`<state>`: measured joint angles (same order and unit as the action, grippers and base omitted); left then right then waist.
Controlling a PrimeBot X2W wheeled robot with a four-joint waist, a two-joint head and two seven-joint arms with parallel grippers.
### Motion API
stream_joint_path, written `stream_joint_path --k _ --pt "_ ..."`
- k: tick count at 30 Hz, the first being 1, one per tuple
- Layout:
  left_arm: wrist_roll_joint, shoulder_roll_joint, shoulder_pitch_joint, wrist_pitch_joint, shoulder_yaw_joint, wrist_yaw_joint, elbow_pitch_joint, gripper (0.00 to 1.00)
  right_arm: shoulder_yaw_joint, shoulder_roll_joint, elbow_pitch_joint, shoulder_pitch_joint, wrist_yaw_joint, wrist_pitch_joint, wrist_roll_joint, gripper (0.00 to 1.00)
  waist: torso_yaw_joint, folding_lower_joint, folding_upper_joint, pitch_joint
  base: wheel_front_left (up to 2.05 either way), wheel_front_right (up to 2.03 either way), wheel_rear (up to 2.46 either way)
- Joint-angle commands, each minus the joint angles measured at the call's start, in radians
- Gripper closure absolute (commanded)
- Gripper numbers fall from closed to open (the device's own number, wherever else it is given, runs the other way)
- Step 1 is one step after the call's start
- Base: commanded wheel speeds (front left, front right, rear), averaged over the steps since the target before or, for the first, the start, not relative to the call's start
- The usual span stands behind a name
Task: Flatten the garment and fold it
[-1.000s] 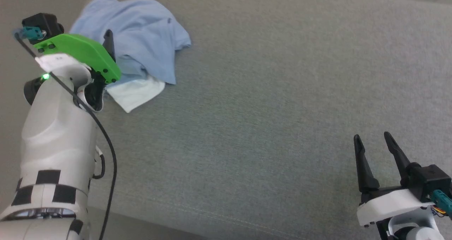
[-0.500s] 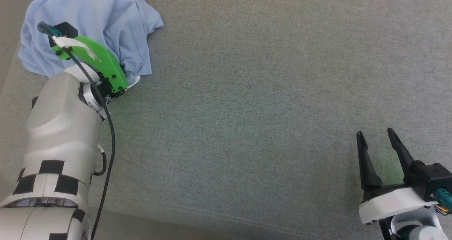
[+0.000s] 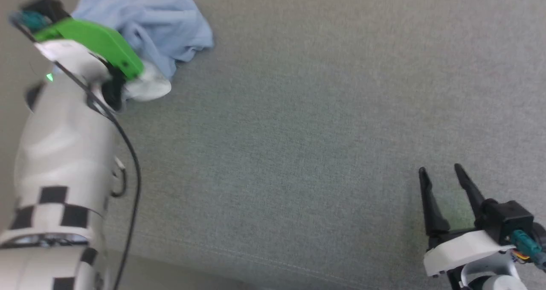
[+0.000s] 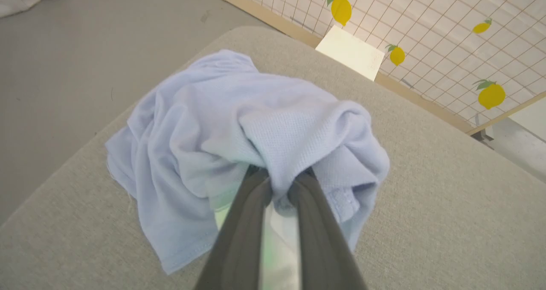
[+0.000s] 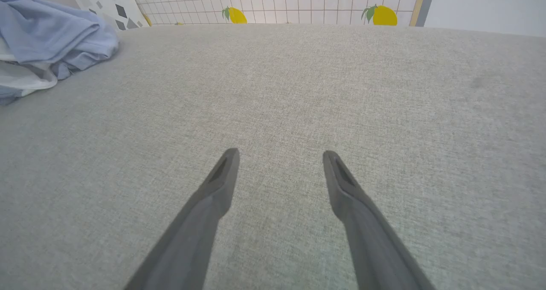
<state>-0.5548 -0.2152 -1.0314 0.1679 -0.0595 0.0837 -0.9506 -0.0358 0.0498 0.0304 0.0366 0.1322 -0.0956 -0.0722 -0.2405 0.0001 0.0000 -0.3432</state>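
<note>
Pinching a fold of the garment (image 4: 204, 123) in my clenched left gripper (image 4: 281, 175), I am judging it the nearer arm; my right gripper (image 5: 279, 155) is hanging spread, well apart.

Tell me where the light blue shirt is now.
In the head view the shirt lies crumpled at the upper left of the grey surface, far from the right gripper; the left gripper is shut on a fold of it.

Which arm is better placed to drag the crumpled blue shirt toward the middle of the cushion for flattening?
Left. The left gripper is shut on a fold of the garment, which lies bunched near the cushion edge. The right gripper hangs open over bare cushion, well away from it.
</note>
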Motion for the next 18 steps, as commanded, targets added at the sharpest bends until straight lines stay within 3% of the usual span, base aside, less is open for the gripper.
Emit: stream_joint_path --k 1,9,18 --pt "0.003 -0.027 -0.037 -0.029 0.000 -0.012 0.020 1.00 0.009 0.000 -0.013 -0.019 -0.002 -0.012 -0.013 0.00 -0.008 -0.0001 0.0000 0.063 0.00 0.00 0.00" --pt "0.037 -0.094 -0.157 -0.102 -0.021 -0.057 0.113 1.00 0.039 0.000 -0.097 -0.015 -0.002 -0.059 -0.060 0.00 0.020 -0.0001 0.0000 0.167 0.00 0.00 0.00" --pt "0.061 -0.103 -0.224 -0.086 -0.068 -0.082 0.185 1.00 0.049 0.000 -0.175 -0.003 -0.002 -0.100 -0.098 0.00 0.071 -0.0001 0.0000 0.258 0.00 0.00 0.00"
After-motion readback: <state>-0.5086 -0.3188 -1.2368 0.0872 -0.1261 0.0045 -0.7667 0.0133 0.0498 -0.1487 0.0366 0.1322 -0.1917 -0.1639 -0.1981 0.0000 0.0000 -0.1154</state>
